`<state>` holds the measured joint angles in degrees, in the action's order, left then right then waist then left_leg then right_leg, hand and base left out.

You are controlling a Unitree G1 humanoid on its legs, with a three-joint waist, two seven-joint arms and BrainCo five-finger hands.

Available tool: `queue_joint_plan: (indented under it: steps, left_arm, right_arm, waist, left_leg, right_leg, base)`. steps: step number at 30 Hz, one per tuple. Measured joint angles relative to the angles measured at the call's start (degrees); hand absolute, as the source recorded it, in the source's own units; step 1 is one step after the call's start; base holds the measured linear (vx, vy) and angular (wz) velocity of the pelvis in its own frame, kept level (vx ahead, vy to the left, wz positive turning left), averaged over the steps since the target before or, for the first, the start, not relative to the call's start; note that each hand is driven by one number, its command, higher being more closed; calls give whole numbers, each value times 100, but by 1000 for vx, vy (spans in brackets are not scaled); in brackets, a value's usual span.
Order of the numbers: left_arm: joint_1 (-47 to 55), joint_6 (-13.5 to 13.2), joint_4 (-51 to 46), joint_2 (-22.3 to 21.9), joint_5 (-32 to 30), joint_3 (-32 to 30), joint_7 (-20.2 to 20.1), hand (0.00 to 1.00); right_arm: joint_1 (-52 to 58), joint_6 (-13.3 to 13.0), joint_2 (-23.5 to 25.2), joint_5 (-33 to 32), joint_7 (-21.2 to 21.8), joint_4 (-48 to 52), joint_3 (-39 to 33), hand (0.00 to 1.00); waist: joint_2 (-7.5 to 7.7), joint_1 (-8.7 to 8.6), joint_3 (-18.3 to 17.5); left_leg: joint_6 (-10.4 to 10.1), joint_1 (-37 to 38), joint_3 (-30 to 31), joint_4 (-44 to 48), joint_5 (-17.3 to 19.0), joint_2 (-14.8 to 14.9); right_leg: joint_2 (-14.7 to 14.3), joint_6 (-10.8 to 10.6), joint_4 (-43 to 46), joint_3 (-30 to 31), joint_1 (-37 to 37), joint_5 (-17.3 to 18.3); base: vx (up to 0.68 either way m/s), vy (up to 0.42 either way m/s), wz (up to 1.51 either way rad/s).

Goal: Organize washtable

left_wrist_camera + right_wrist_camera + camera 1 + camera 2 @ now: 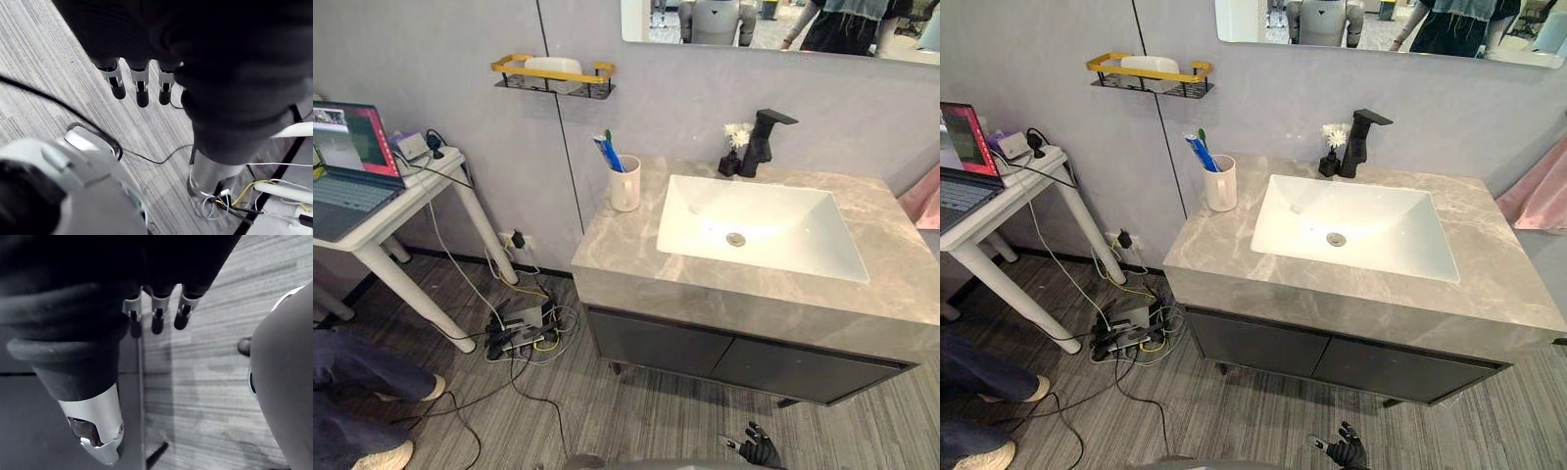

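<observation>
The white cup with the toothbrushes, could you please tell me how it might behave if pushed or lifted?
The cup is taller than wide, with toothbrushes leaning out, so a high push would probably tip it. Its smooth wall and the polished counter suggest it slides easily. It looks rigid, possibly ceramic, so perhaps breakable.

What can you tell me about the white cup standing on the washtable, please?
The white cup is a plain, smooth mug with a handle, ceramic or plastic by its look. It stands upright on the grey marble-look countertop, at its back left corner close to the wall, apart from the white basin to its right. A blue toothbrush and a green-tipped item lean out of it toward the left. Nothing else touches it.
</observation>
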<state>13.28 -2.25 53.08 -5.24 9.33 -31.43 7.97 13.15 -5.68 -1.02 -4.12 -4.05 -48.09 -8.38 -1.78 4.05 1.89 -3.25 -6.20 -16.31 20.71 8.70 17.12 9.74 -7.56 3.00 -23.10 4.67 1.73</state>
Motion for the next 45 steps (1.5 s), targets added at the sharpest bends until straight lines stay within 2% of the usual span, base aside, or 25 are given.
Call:
queue_joint_plan:
  steps: [5,8,11,12,14,17,19,20,22,23,25,26,28,29,30,32,34,35,37,38,39,41,42,43,45]
  left_arm:
    - [-209,-29,80,-18,-31,53,106,0]
    - [-463,-65,101,-16,-47,173,103,0]
    - [-588,-79,112,-12,-192,310,90,0]
    - [-582,-85,78,-3,-259,339,89,0]
    - [-574,-74,61,0,-345,446,86,0]
    - [-569,-80,166,39,-339,616,42,0]
    - [-556,-76,218,163,-312,667,-43,0]
    - [-616,-66,351,258,-305,618,-63,0]
    - [-660,-39,623,240,-277,617,-101,0]
    - [-666,-44,662,308,-272,713,-150,0]
    - [-679,-43,734,314,-278,899,-172,0]
    - [-720,-37,743,395,-283,919,-177,0]
    - [-724,-32,720,573,-314,888,-171,0]
    - [-720,-24,712,610,-347,886,-164,0]
    - [-726,-25,703,610,-359,882,-168,0]
    - [-780,-27,646,549,-437,864,-150,0]
    - [-767,-13,595,463,-466,885,-148,0]
    - [-768,-11,596,463,-495,888,-148,0]
    - [-773,-19,576,463,-566,936,-150,0]
    - [-744,-18,599,460,-586,937,-151,0]
    - [-738,-13,606,480,-624,943,-163,0]
    - [-741,-56,553,584,-826,1012,-169,0]
    - [-805,-83,529,584,-919,1072,-164,0]
    - [-844,-109,489,527,-985,1136,-157,0]
    - [-863,-148,468,559,-982,1228,-161,0]
  right_arm:
    - [-201,-40,-7,-102,-73,19,-137,0]
    - [-260,-17,105,-99,-66,181,-288,0]
    - [-281,11,121,-86,-50,380,-225,0]
    - [-290,31,124,-85,-49,426,-232,0]
    - [-205,55,22,-29,58,425,-241,0]
    - [-188,58,-9,29,104,77,-406,0]
    - [-267,85,-5,64,132,-256,-506,0]
    - [-391,123,-79,106,176,-457,-512,0]
    - [-484,118,-166,216,178,-575,-504,0]
    - [-587,132,-239,262,166,-758,-504,0]
    - [-764,222,-307,285,163,-1014,-503,0]
    - [-802,231,-234,384,168,-1013,-468,0]
    - [-862,228,-92,533,180,-1036,-196,0]
    - [-918,227,-114,612,195,-1121,16,0]
    - [-943,234,-136,658,196,-1126,51,0]
    - [-1089,228,-294,701,234,-1198,187,0]
    - [-1205,229,-462,699,323,-1358,188,0]
    - [-1201,225,-502,697,331,-1368,171,0]
    - [-1182,228,-629,710,415,-1360,151,0]
    - [-1152,198,-619,726,434,-1318,146,0]
    - [-1099,185,-591,724,433,-1287,106,0]
    - [-951,178,-458,793,427,-861,-11,0]
    - [-833,165,-412,831,428,-669,-11,0]
    - [-830,180,-281,787,400,-523,-20,0]
    - [-802,181,-109,680,395,-513,-39,0]
  waist:
    - [-173,-62,169]
    - [-22,-200,303]
    - [-54,-137,404]
    - [-45,-153,478]
    - [-68,-186,484]
    - [-50,-189,464]
    - [85,-150,382]
    - [92,-153,351]
    - [-20,-168,302]
    - [27,-179,279]
    - [-75,-197,278]
    - [23,-234,296]
    - [269,-322,368]
    - [274,-317,363]
    - [304,-327,360]
    - [164,-306,433]
    - [94,-335,556]
    - [64,-332,570]
    - [-47,-312,599]
    - [-95,-319,588]
    - [-95,-311,572]
    - [-60,-528,565]
    - [55,-599,526]
    - [48,-459,513]
    - [123,-314,471]
  left_leg:
    - [-669,-53,1490,437,598,-204]
    - [-452,-116,1068,594,880,-441]
    - [-169,105,-62,396,914,-335]
    - [-117,196,-362,294,882,-356]
    - [-30,599,-1121,87,834,-316]
    - [-51,940,-1832,-181,702,-308]
    - [-102,981,-2174,-99,668,-355]
    - [-56,957,-2174,-23,636,-353]
    - [308,817,-2179,171,421,-188]
    - [274,820,-2099,-176,461,-365]
    - [129,1028,-2276,-662,311,-378]
    - [-113,1164,-2461,-459,217,-242]
    - [-118,1159,-2732,744,200,258]
    - [183,999,-2423,1666,87,625]
    - [399,812,-2059,2089,148,714]
    - [349,272,-510,2541,746,81]
    - [237,-131,575,2221,954,-739]
    - [233,-246,913,2070,961,-944]
    - [137,-444,2427,1245,931,-1563]
    - [-16,-478,3125,810,795,-1606]
    - [-15,-447,3057,890,761,-1582]
    - [237,-369,2339,833,929,-1412]
    - [305,-446,1983,885,1000,-1323]
    - [427,-466,781,806,1011,-916]
    - [426,-288,-60,654,1009,-731]
  right_leg:
    - [4,-105,123,609,-325,-115]
    - [253,-145,465,1144,-893,-229]
    - [261,422,239,824,-1428,-1194]
    - [362,515,535,390,-1508,-1039]
    - [660,950,2248,-1060,-1511,235]
    - [899,1057,3123,-1627,-1093,933]
    - [1134,988,3064,-1909,-1001,1035]
    - [873,1054,2724,-2142,-1031,1035]
    - [376,988,1846,-2209,-978,683]
    - [137,833,1180,-1870,-972,475]
    - [-376,912,625,-1341,-995,189]
    - [-571,923,464,-1064,-1008,185]
    - [-748,995,452,-564,-972,294]
    - [-976,1087,449,-75,-888,293]
    - [-1094,1134,463,199,-862,234]
    - [-1402,1278,447,1180,-884,144]
    - [-1653,1234,474,2211,-873,57]
    - [-1713,1215,483,2488,-861,37]
    - [-1973,1126,484,3479,-911,20]
    - [-2120,1067,500,3924,-958,-19]
    - [-2141,994,510,4075,-982,-74]
    - [-2136,954,406,4627,-1098,-59]
    - [-2100,956,355,4712,-1239,-58]
    - [-1952,1030,584,4008,-1739,-14]
    - [-1665,1020,839,2768,-2085,-18]
  base:
    - [24,145,-69]
    - [-58,236,-89]
    - [-149,206,-164]
    - [-213,158,-174]
    - [-165,128,-146]
    - [-40,36,-112]
    - [58,-109,-124]
    - [38,-179,-203]
    - [7,-184,-190]
    - [-67,-116,-179]
    - [-79,-78,-176]
    - [-51,-133,-159]
    - [-41,-174,-187]
    - [25,-107,-179]
    - [67,-60,-213]
    - [68,48,-228]
    - [27,121,-243]
    - [35,133,-263]
    - [30,191,-297]
    - [20,254,-281]
    - [38,271,-282]
    - [37,313,-206]
    - [-21,363,-294]
    - [-45,354,-317]
    - [-29,250,-295]
